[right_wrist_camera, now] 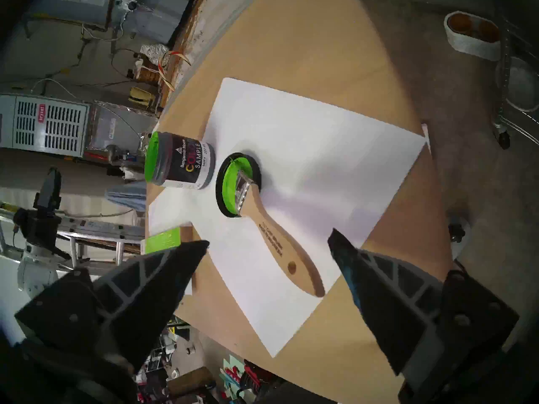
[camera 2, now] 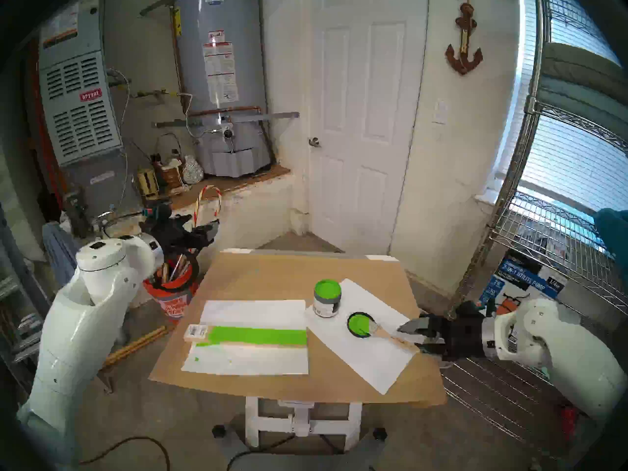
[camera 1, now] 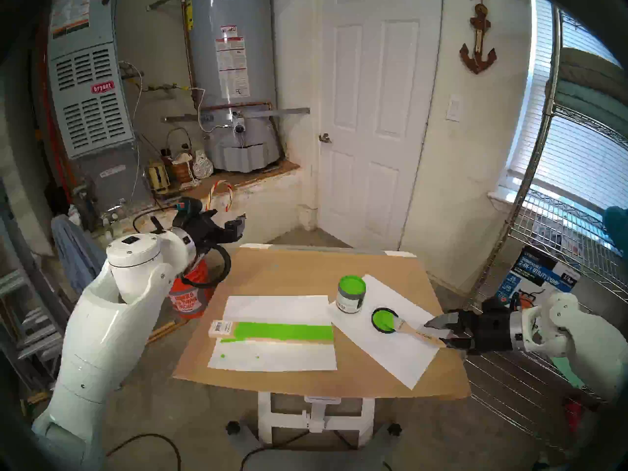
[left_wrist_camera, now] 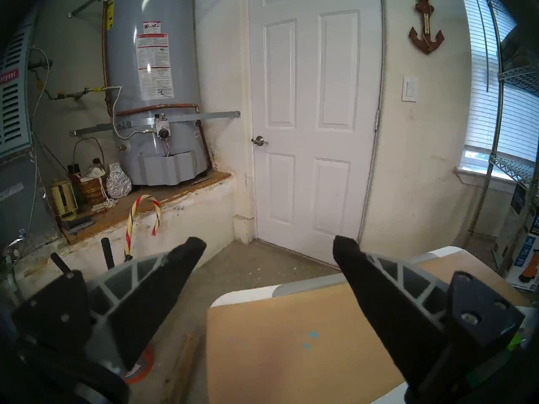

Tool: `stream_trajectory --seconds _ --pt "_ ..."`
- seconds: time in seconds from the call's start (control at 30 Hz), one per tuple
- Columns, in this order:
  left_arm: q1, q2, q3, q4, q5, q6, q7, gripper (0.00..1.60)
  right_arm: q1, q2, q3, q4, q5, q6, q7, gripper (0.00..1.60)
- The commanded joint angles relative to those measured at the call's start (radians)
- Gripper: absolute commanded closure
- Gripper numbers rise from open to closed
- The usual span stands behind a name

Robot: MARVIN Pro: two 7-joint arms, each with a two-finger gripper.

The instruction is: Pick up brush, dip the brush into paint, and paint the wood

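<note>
A grey water heater (camera 1: pixel 231 76) is mounted on a raised ledge beside a white panelled door (camera 1: pixel 370 120). A furnace cabinet (camera 1: pixel 85 96) is seen at left, an anchor ornament (camera 1: pixel 477 49) on the wall, a wire shelving rack (camera 1: pixel 571 229) at right, and an orange bucket (camera 1: pixel 190 298) beside the cardboard-covered table (camera 1: pixel 299 276).

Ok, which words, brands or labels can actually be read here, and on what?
"bryant": furnace.
"Benjamin Moore", "SAMPLE": paint jar.
"2-IN-1 UTILITY PUMP": blue box.
Unreadable: brush handle print, wood barcode sticker, water heater labels, orange bucket.
</note>
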Motion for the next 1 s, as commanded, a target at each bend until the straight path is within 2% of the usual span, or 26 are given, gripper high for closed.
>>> stream_trajectory --seconds 0.0,0.2,0.23,0.27,0.37,0.4,0.47,0.67,0.77,0.83,0.87,0.97 --pt "-0.009 0.002 -0.009 -0.017 -0.002 -0.003 0.000 0.00 -0.015 0.010 0.046 0.009 -0.015 0.000 0.011 0.00" --pt "-0.009 0.002 -0.009 -0.016 -0.001 -0.003 0.000 0.00 -0.033 0.005 0.103 0.032 -0.042 -0.019 0.013 0.00" --pt "-0.009 0.002 -0.009 -0.016 -0.001 -0.003 0.000 0.00 -0.033 -0.002 0.115 0.033 -0.057 -0.035 0.013 0.00" --pt "-0.010 0.002 -0.009 -0.016 -0.001 -0.003 0.000 0.00 -0.032 -0.015 0.130 0.018 -0.108 -0.076 0.021 0.00" --pt "-0.010 0.002 -0.008 -0.015 -0.001 -0.004 0.000 0.00 -0.003 -0.057 0.154 -0.012 -0.122 -0.127 0.033 0.00" --pt "-0.010 0.002 -0.008 -0.015 -0.001 -0.004 0.000 0.00 0.005 -0.071 0.154 -0.032 -0.130 -0.170 0.044 0.00" --pt "-0.010 0.002 -0.008 -0.014 -0.001 -0.004 0.000 0.00 0.037 -0.102 0.151 -0.067 -0.137 -0.170 0.045 0.00" --pt "-0.011 0.002 -0.007 -0.013 -0.001 -0.004 0.000 0.00 0.106 -0.180 0.070 -0.150 -0.123 -0.278 0.043 0.00" --pt "-0.011 0.002 -0.007 -0.012 -0.001 -0.004 0.000 0.00 0.140 -0.226 0.005 -0.191 -0.134 -0.344 0.030 0.00" --pt "-0.011 0.002 -0.006 -0.012 0.000 -0.004 0.000 0.00 0.157 -0.226 -0.028 -0.223 -0.167 -0.365 0.012 0.00" --pt "-0.011 0.002 -0.006 -0.012 0.000 -0.004 0.000 0.00 0.175 -0.252 -0.063 -0.231 -0.156 -0.392 0.006 0.00" --pt "-0.011 0.002 -0.006 -0.011 0.000 -0.004 0.000 0.00 0.201 -0.272 -0.102 -0.263 -0.174 -0.432 -0.008 0.00"
